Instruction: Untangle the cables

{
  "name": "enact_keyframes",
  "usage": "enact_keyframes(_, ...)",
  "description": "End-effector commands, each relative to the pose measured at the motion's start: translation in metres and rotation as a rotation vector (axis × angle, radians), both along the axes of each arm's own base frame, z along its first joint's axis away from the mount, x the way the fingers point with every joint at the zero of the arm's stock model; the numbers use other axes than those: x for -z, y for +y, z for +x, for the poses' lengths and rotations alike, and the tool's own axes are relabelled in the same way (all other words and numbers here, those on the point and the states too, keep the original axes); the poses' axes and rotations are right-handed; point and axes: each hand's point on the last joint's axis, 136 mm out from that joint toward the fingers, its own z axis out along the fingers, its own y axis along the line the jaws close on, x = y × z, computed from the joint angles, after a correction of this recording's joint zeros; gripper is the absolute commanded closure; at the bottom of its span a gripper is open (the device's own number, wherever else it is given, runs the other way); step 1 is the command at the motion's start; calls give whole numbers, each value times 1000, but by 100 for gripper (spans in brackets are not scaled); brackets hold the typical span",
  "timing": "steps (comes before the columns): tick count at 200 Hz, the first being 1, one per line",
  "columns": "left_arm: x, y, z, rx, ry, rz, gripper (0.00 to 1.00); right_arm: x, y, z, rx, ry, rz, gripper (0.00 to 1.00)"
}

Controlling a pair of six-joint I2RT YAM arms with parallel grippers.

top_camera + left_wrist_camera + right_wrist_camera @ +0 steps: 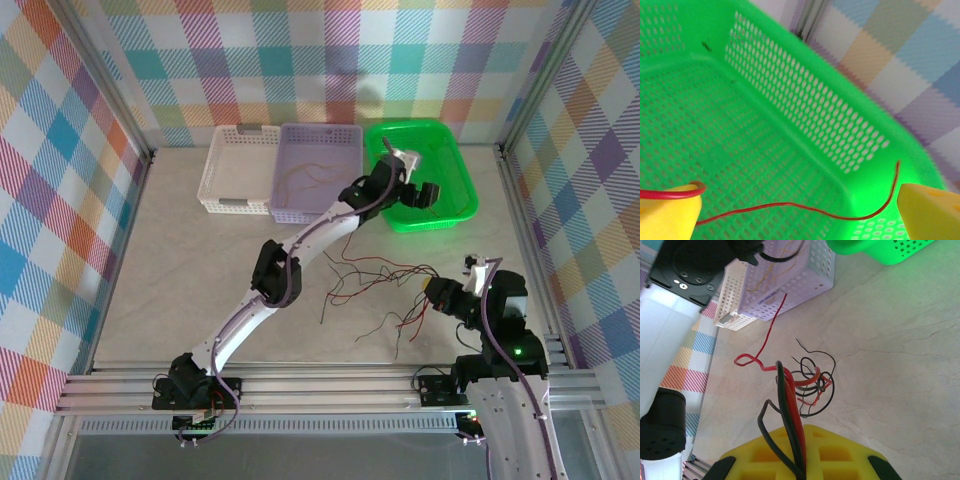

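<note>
My left gripper hangs over the green basket with its yellow fingers wide open. One red cable sags loosely between them above the basket's mesh floor; its left end lies on the left finger, its right end rises beside the right finger. The remaining cables, red and black, lie tangled on the table. My right gripper sits at the right end of that tangle, shut on a red and two black strands that lead to the knot.
A purple basket with a few thin wires in it and a white basket stand left of the green one. The left arm stretches diagonally over the table. Metal frame posts border both sides.
</note>
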Motion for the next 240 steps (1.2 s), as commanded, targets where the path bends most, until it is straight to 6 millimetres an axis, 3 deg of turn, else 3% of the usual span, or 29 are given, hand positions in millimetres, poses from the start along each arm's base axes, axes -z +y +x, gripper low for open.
enact_keyframes(1, -130, 18, -2, 16, -71, -253, 0, -13, -1, 2, 7, -23, 5, 100)
enact_keyframes(27, -177, 28, -8, 33, -107, -343, 0, -11, -2, 2, 17, -6, 1, 100)
enact_keyframes(40, -187, 32, -10, 30, -108, -345, 0, -13, -2, 2, 19, -8, 6, 100)
enact_keyframes(85, -183, 40, -15, 30, -22, -320, 0, -22, -1, 1, 18, -22, 21, 100)
enact_keyframes(118, -191, 56, -27, 58, 107, -329, 0, -22, 0, 1, 20, -14, 35, 100)
enact_keyframes(165, -204, 70, -81, 172, 207, -239, 0, -26, 2, 11, 16, -6, 51, 100)
enact_keyframes(172, -201, 74, -88, 170, 209, -219, 0, -26, 3, 14, 11, -8, 57, 100)
enact_keyframes(173, -192, 74, -90, 168, 227, -204, 0, -26, 3, 14, 11, -8, 58, 100)
enact_keyframes(174, -201, 76, -92, 170, 207, -214, 0, -26, 3, 14, 10, -6, 59, 100)
enact_keyframes(179, -206, 81, -99, 171, 194, -216, 0, -26, 4, 16, 9, -7, 63, 100)
enact_keyframes(195, -188, 98, -121, 161, 201, -203, 0, -27, 5, 23, 4, -15, 72, 100)
enact_keyframes(202, -194, 107, -130, 164, 180, -220, 0, -28, 6, 26, 1, -19, 77, 100)
enact_keyframes(216, -186, 122, -150, 164, 196, -213, 0, -32, 9, 30, -12, -32, 88, 100)
enact_keyframes(240, -162, 136, -183, 194, 249, -215, 1, -38, 12, 35, -26, -46, 103, 100)
